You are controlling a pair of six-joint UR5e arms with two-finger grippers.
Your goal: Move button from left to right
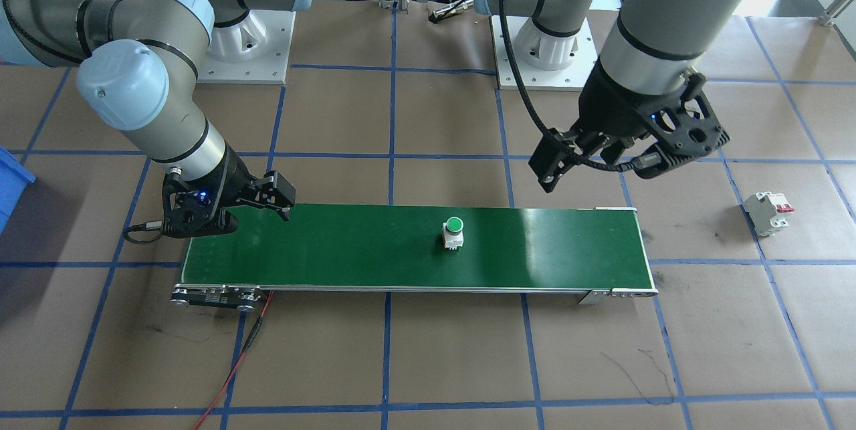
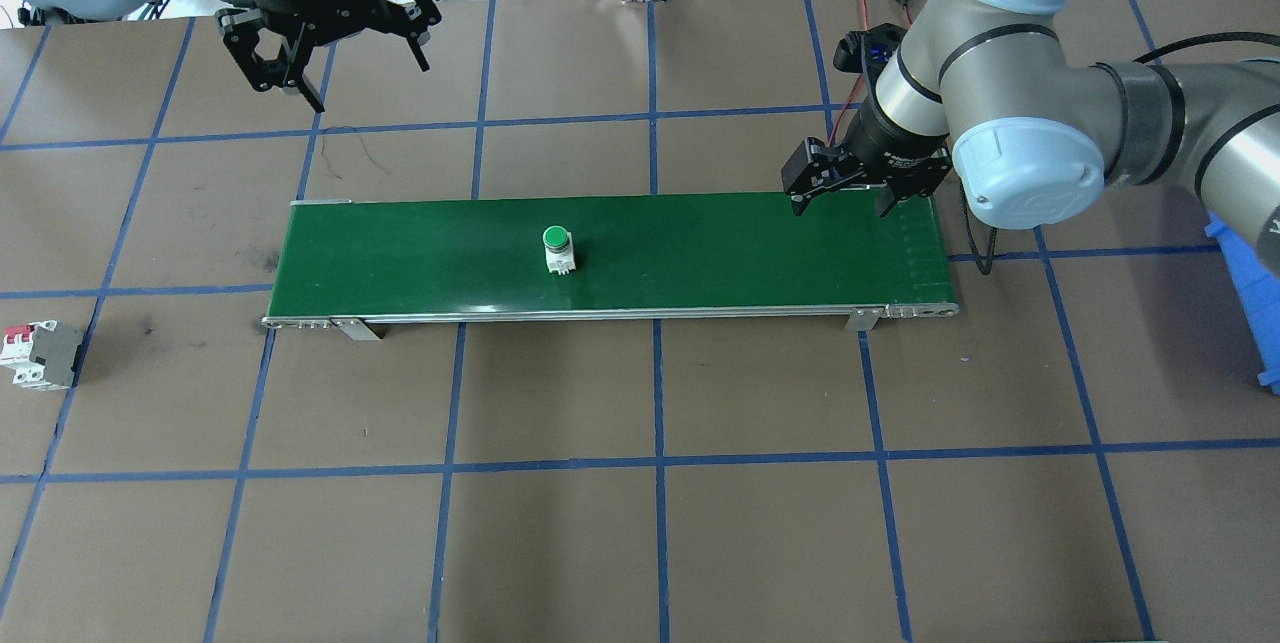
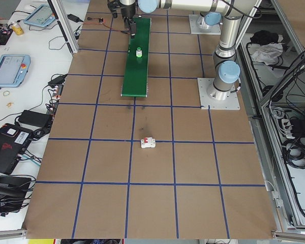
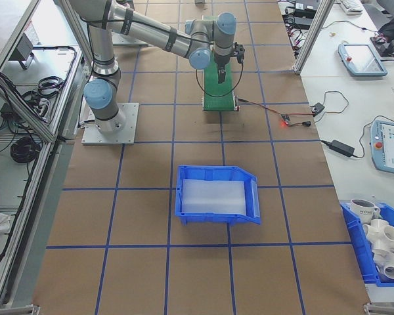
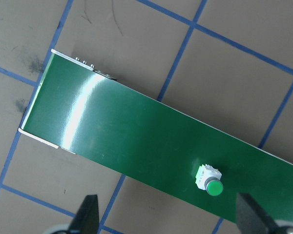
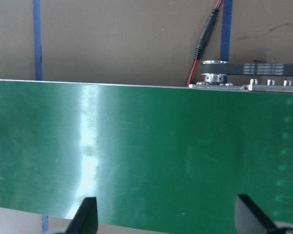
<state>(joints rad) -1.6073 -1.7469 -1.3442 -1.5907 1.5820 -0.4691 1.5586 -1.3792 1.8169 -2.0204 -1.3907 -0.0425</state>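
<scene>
Green-capped button (image 2: 557, 248) mid-belt (image 2: 700, 263), well apart from both arms' spread fingers (image 2: 797, 206)

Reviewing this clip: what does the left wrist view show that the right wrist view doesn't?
Only the left wrist view shows the button, standing on the belt, and the belt's plain end. Only the right wrist view shows the pulley and the red-and-black cable at the belt's other end. Both share the green conveyor belt, the brown table with blue tape lines, and two dark fingertips set wide apart, with nothing between them.
</scene>
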